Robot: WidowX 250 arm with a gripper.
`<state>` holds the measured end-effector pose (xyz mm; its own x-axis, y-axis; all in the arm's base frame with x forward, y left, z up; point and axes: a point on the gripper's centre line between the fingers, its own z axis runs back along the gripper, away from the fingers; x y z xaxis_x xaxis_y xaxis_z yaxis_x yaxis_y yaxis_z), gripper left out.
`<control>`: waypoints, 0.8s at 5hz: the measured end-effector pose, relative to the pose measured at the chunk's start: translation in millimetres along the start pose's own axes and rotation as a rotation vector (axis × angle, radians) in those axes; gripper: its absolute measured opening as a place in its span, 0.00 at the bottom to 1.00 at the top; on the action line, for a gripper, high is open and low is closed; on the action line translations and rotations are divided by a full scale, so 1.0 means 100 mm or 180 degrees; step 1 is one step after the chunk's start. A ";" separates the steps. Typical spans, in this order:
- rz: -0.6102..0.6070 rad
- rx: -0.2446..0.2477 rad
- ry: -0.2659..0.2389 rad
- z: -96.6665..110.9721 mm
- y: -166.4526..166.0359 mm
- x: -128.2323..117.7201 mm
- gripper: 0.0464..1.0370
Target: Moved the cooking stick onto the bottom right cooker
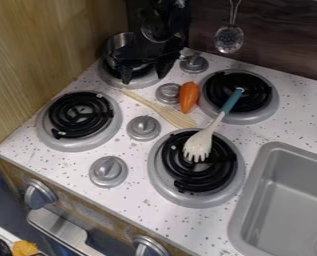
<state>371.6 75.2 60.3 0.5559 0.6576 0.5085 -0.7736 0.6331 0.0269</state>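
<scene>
Watching the stove from my remote seat: the black two-finger claw (146, 74) hangs at almost 12 o'clock, released, its fingers spread, beside a shiny metal pot (118, 41) at 11. The white plastic fork with a teal handle (198, 144) has its tines over the black coil burner (165, 186) at 5 o'clock, handle angled toward 1. I've also got a flat tan wooden spatula (162, 108) mid-counter, handle toward 10, and an orange toy carrot (189, 96) at 1.

Soft, fairly bright light across the counter (137, 196); small highlights on knobs (144, 127) left of the sink (246, 204); dim wall (277, 32) beyond.
</scene>
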 end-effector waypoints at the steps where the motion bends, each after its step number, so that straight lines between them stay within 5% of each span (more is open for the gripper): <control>1: 0.0286 -0.0065 0.0102 -0.14 0.01 0.05 0.96; 2: 0.0509 -0.0148 0.0404 -0.24 0.00 0.07 0.96; 3: 0.0600 -0.0064 0.0640 -0.36 0.00 0.03 0.96; 4: 0.0776 -0.0129 0.0635 -0.40 -0.02 0.05 0.96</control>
<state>387.8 93.8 27.9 0.4073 0.8566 0.3167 -0.8808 0.4601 -0.1116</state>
